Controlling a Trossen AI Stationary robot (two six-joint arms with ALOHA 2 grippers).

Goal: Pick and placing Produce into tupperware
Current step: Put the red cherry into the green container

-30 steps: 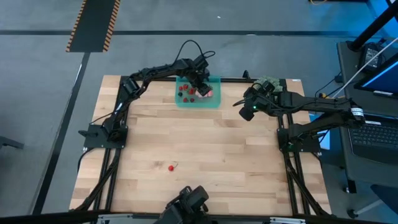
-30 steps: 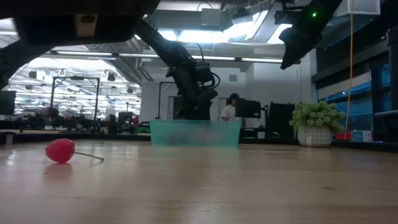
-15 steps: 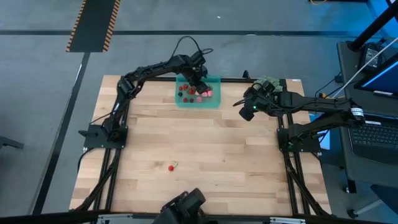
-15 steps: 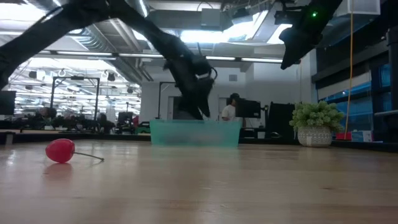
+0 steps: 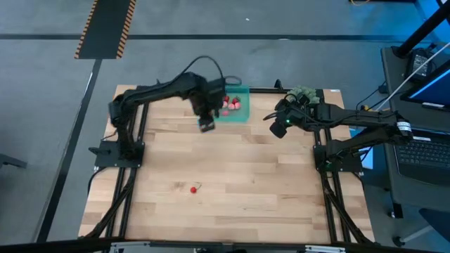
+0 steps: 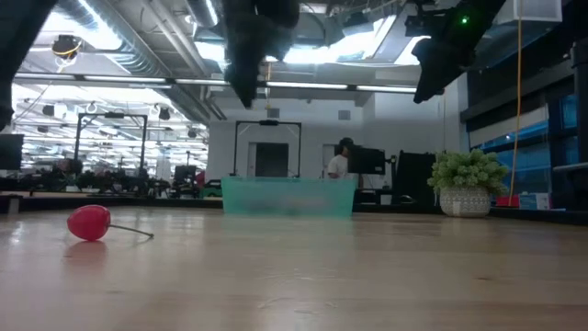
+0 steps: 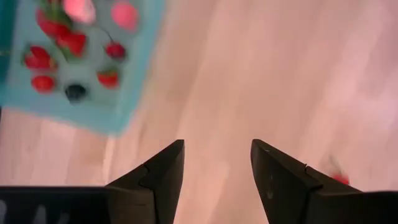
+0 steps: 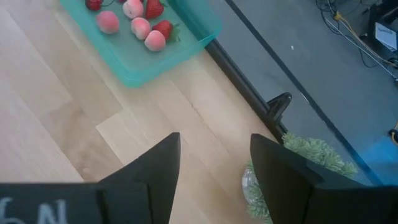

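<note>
Beyond the tupperware (image 8: 149, 50), both high and right wrist show gray floor (image 8: 298, 37).

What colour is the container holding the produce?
Translucent teal-green: the shallow rectangular plastic container shows best in the right wrist view, with red and pale pink pieces inside.

Pale planked wooden surface (image 5: 232, 176) — smooth, satin finish. Shallow translucent teal plastic container (image 8: 138, 66) — smooth, semi-gloss walls. Black fingers (image 7: 163, 180) of the left arm — matt, hard plastic in appearance.
</note>
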